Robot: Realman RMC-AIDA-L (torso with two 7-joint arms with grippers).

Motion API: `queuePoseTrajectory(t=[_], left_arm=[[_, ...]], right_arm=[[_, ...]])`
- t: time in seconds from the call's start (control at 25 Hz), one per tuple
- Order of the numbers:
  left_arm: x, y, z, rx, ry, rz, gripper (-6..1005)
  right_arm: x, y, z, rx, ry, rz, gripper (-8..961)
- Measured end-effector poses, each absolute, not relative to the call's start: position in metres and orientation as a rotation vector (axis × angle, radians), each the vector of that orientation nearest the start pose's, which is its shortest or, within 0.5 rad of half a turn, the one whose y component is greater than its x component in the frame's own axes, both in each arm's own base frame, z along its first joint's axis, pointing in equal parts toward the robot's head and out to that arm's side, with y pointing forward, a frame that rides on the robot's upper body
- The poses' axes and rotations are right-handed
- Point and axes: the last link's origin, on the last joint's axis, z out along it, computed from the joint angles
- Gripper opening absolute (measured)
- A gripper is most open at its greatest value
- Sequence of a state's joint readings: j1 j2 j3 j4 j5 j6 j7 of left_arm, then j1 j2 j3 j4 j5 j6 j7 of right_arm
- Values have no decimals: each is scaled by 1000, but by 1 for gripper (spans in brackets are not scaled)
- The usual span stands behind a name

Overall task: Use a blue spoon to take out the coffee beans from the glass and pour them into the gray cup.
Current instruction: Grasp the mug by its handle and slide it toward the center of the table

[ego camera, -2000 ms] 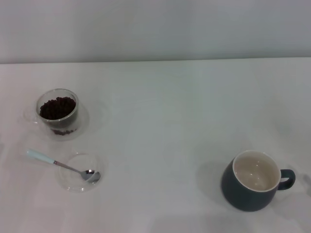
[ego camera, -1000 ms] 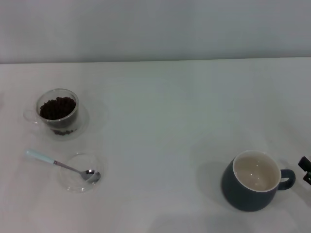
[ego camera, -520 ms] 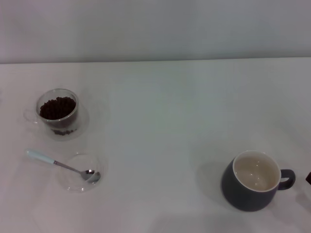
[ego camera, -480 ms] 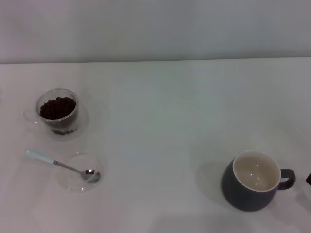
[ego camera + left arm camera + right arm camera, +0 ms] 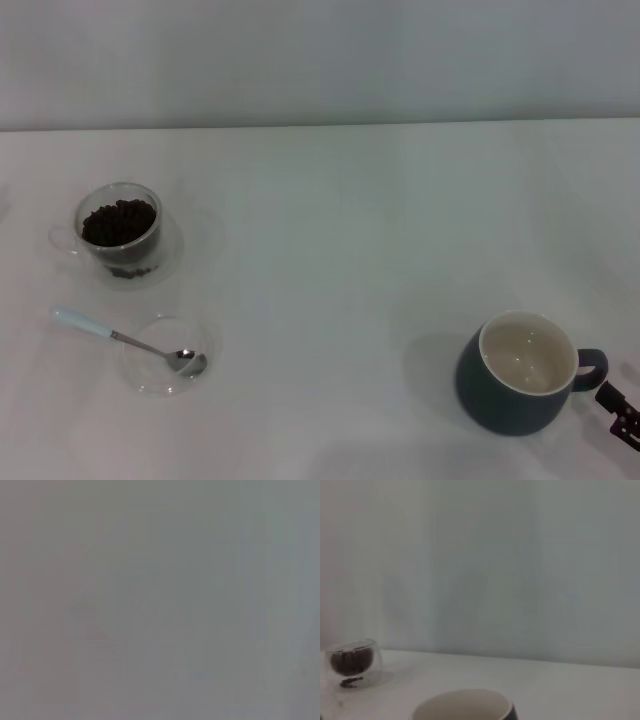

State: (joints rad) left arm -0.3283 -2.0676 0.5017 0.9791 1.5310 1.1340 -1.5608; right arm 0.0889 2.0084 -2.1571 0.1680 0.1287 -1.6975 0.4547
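Observation:
The glass [image 5: 120, 232] stands at the table's left with the coffee beans [image 5: 118, 221] heaped in it; it also shows in the right wrist view [image 5: 354, 662]. The blue spoon [image 5: 130, 340] lies in front of it, its metal bowl resting in a flat clear dish [image 5: 166, 354]. The gray cup [image 5: 524, 372] stands at the front right, empty, handle to the right; its rim shows in the right wrist view [image 5: 462, 706]. My right gripper [image 5: 620, 408] pokes in at the right edge, just beyond the cup's handle. My left gripper is out of view.
The white table [image 5: 330, 250] runs back to a pale wall [image 5: 320, 60]. The left wrist view shows only a blank grey surface.
My right gripper has come back into the head view at the right edge, lower than a second ago, close to the cup's handle. Nothing on the table has moved.

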Motion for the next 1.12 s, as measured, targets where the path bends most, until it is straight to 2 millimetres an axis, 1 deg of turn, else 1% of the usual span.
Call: queuePoseTrajectory(t=[0.16, 0.6, 1.04, 1.12], left_arm=[[-325, 347, 167, -1696, -748, -873, 652], [-330, 344, 160, -1699, -777, -879, 652], [-330, 345, 157, -1708, -770, -876, 651], [-330, 346, 155, -1711, -768, -874, 651]], right_arm=[[395, 137, -2, -1986, 664, 721, 868], [401, 153, -17, -1997, 690, 634, 869], [400, 164, -20, -1972, 688, 619, 869], [401, 168, -20, -1962, 694, 613, 828]])
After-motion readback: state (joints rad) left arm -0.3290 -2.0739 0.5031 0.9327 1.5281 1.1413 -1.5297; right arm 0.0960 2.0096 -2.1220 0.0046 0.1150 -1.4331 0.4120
